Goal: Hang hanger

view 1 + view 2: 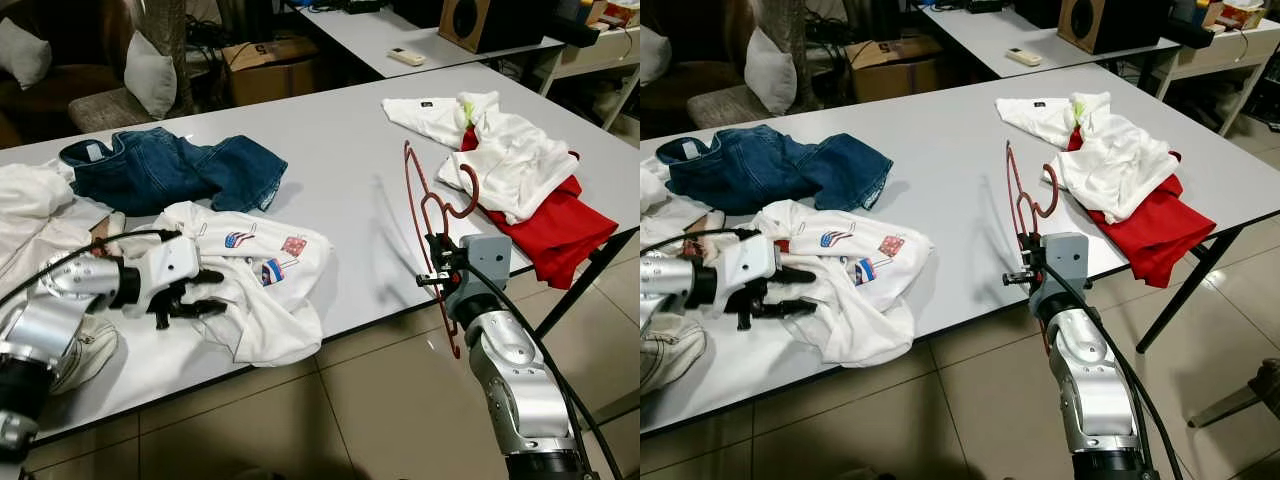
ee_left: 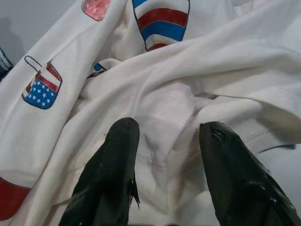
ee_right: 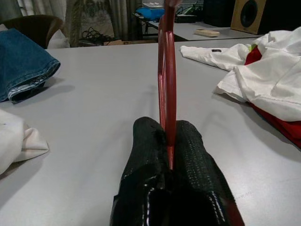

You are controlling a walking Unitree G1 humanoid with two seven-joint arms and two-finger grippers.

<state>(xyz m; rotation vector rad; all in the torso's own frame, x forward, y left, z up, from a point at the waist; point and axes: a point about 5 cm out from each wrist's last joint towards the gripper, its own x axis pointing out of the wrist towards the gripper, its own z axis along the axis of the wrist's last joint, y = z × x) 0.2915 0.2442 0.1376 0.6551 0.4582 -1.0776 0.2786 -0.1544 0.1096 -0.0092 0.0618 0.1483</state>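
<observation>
Hanger point(image 1: 432, 225) clamped between right gripper point(image 3: 168, 141) fingers.

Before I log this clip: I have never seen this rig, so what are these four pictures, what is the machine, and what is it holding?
This is a humanoid robot with two silver arms, each ending in a gripper of two black fingers. The two wide pictures come from its head camera, looking down at a grey table. The two close ones come from cameras on its wrists.

The right gripper is shut on a red hanger, held upright near the table's edge. The left gripper is open, its fingers just above a white shirt with flag prints.

Also on the table: blue jeans and a pile of white and red clothes.
</observation>
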